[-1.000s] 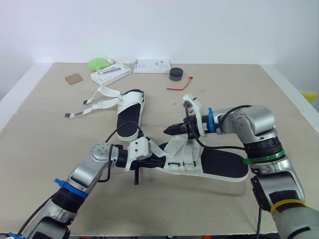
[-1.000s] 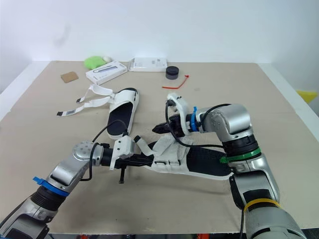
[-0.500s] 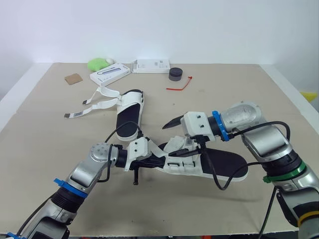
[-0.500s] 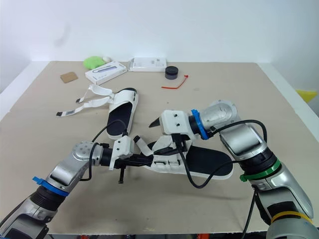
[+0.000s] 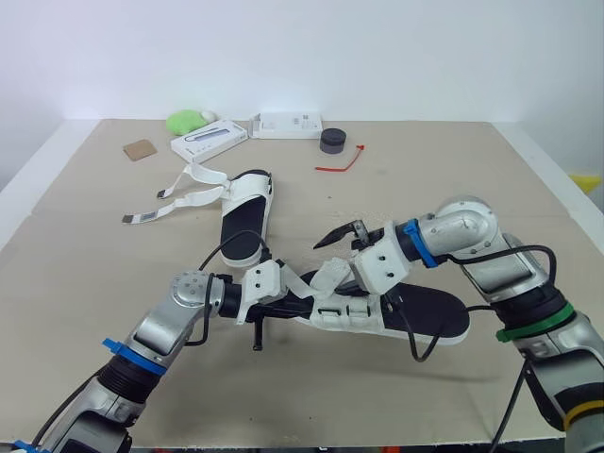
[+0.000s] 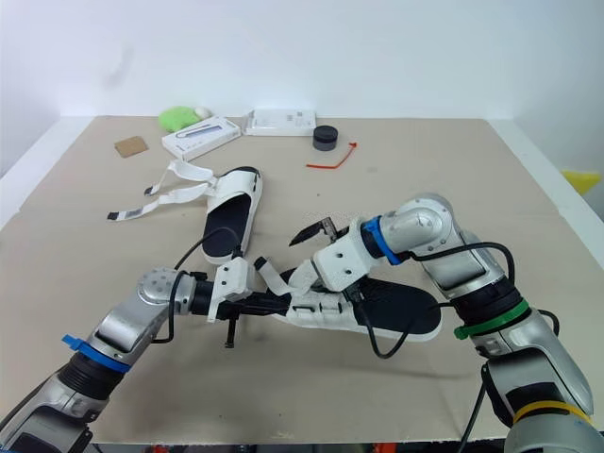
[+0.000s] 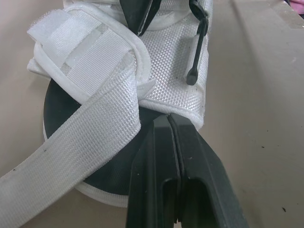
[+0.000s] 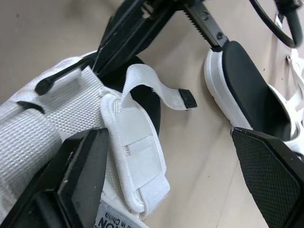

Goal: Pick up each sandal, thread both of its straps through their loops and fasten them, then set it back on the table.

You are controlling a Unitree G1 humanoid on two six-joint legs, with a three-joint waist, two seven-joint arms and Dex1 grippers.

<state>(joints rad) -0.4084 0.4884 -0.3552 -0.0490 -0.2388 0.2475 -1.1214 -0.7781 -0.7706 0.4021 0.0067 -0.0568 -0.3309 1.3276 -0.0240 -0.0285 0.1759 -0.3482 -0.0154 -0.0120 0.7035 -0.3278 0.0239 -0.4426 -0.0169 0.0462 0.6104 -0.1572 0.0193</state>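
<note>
- Worktop (image 5: 94, 245), head views: the near sandal (image 5: 415, 307) lies flat on it, black sole up, with its white upper at the end toward the left arm.
- The left end effector (image 5: 300, 306) lies low at that upper end of the near sandal, touching the white fabric.
- The right end effector (image 5: 344, 236) hangs just above the near sandal's upper. Its two fingers are spread apart and grip nothing.
- The far sandal (image 5: 247, 212) lies beyond the near sandal on the left arm's side, well apart from it. Its loose straps (image 5: 184, 193) trail over the worktop away from the near sandal.
- Farther beyond the near sandal sit a green lump (image 5: 186, 121), two white boxes (image 5: 209, 142) (image 5: 291, 124), a dark round cap (image 5: 332, 141), a red tie (image 5: 340, 160) and a brown card (image 5: 140, 149).
- Left wrist view: the fingers (image 7: 156, 166) are pressed together, their tips at the edge of the near sandal's woven upper, over the black sole. I cannot tell whether any fabric is pinched between them. A loose white strap (image 7: 71, 156) runs across the upper from a folded end.
- Right wrist view: the finger pads (image 8: 76, 180) stand wide apart, with a folded white strap of the near sandal between them. A dark-tipped strap end (image 8: 183, 97) curls free just beside it. The left end effector's black fingers meet the upper, and the far sandal lies beyond.
</note>
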